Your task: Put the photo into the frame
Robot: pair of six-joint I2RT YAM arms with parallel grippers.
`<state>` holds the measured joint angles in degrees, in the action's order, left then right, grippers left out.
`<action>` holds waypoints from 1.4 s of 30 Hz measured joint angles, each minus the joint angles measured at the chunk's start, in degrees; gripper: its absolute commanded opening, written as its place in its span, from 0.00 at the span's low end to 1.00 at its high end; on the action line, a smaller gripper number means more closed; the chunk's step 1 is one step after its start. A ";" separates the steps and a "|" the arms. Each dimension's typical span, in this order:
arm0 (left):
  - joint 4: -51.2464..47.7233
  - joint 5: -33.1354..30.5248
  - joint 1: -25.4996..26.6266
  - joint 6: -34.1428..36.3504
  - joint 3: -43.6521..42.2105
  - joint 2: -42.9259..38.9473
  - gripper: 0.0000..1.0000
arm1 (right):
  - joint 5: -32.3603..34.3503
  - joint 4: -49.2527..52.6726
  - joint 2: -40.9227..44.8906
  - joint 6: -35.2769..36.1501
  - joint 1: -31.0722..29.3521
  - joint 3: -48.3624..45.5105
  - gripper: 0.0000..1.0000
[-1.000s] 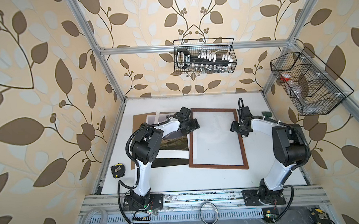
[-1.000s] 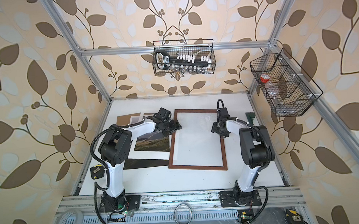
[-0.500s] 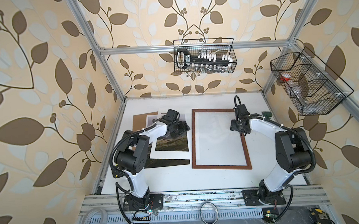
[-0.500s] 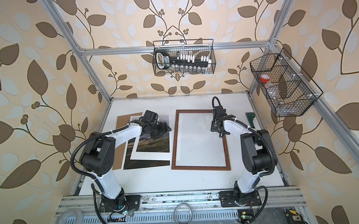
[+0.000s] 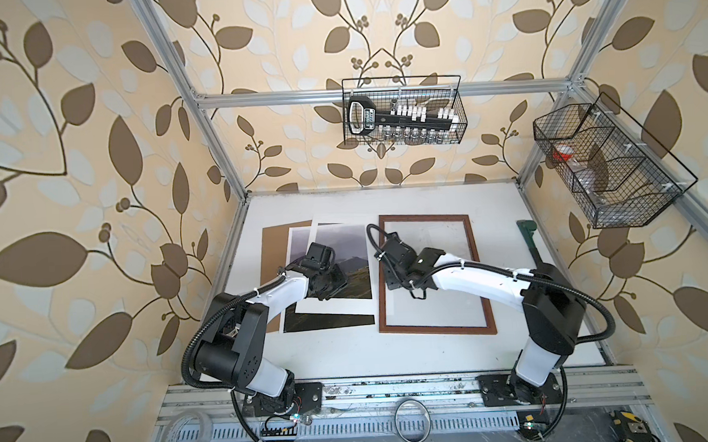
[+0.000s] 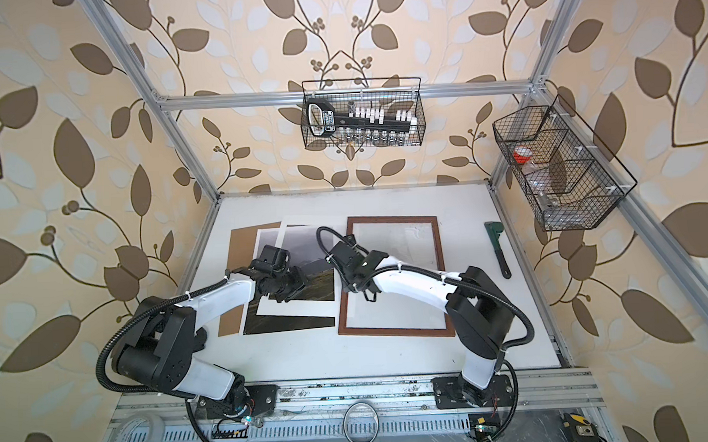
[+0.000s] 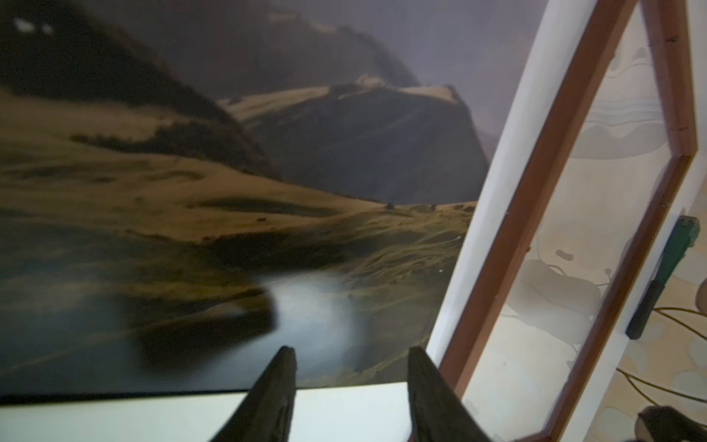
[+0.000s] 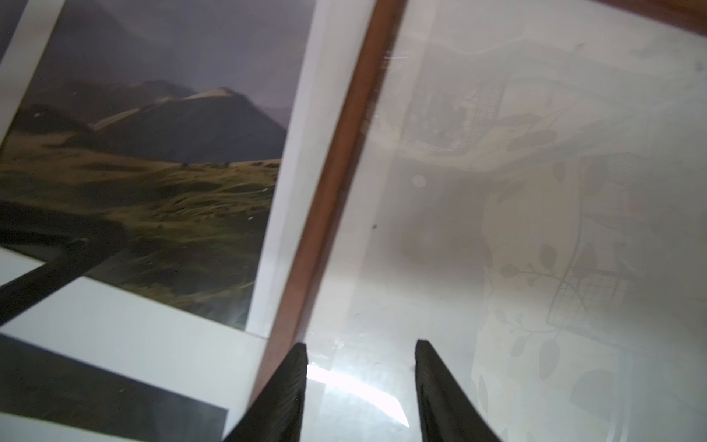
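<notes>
frame lies flat beneath our right gripper, its rail beside one jaw | photo sits under the white mat, beneath our left gripper | both jaws apart, empty | we likely must clear the mat first, then pinch a photo edge gently

This was a robot test cell in a lab, dressed as a home. Aluminium framing boxed a white tabletop, and leaf wallpaper lined the walls. Wire baskets hung at twelve o'clock and two o'clock, with a mounting rail at six.
</notes>
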<state>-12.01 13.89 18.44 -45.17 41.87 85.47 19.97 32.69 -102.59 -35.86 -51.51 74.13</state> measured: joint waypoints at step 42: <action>7.21 -2.60 -0.17 -4.74 -7.48 -3.13 0.33 | -5.07 -1.01 -3.85 -3.56 1.97 -2.86 0.09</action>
<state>-4.80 11.29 18.26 -49.91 34.39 82.35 14.90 31.68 -106.43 -39.42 -49.54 71.26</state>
